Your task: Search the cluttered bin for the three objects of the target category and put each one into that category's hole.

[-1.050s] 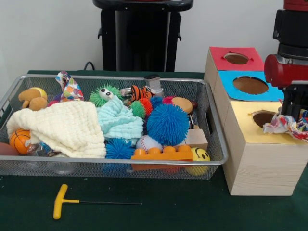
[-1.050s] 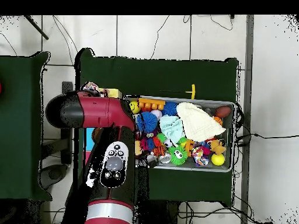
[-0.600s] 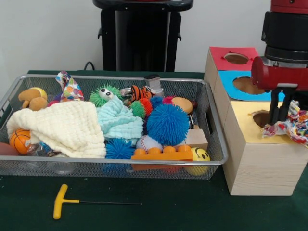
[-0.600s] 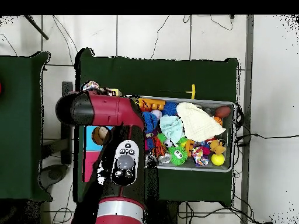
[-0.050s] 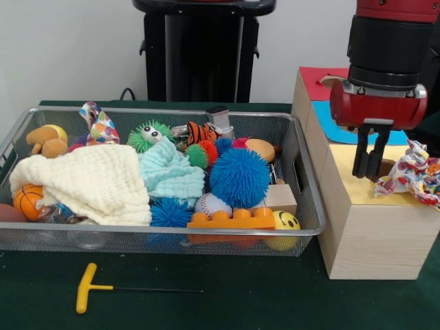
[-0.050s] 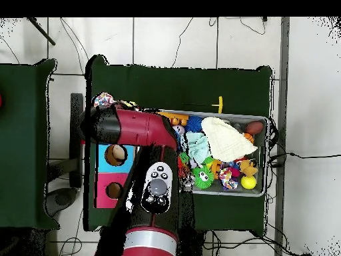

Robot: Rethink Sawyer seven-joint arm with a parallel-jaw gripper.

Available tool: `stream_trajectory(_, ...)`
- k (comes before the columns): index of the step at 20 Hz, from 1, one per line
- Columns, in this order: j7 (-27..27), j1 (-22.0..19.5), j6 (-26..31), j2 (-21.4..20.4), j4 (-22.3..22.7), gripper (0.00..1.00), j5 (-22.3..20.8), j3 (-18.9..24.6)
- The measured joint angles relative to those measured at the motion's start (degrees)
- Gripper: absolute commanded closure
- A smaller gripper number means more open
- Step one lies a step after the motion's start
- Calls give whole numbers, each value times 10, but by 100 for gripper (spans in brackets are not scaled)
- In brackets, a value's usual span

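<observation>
Multicoloured patterned cloth [image 5: 412, 173] lies draped on the yellow-topped wooden box [image 5: 357, 206] beside its hole, not inside. Black gripper [image 5: 368, 172] hangs empty, fingers nearly together. Judged: deposit incomplete; regrasp or push needed.

Light was even and fairly bright in both views, seemingly from overhead, with no hard glare. In the front view the wire bin [image 5: 302, 206] cast only a soft shadow on the green table [image 5: 227, 295] toward 6 o'clock, and the arm's red housing carried a faint sheen. Detail was slightly soft throughout. From overhead, the pale floor [image 6: 306, 100] at 3 o'clock looked nearly washed out.
</observation>
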Motion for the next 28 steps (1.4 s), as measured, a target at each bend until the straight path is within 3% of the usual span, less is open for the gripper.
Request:
stream_trajectory(15, 0, 7, 2, -14, 25, 100, -2, 4)
stream_trajectory(28, 0, 41, 89, -60, -1, 100, -2, 3)
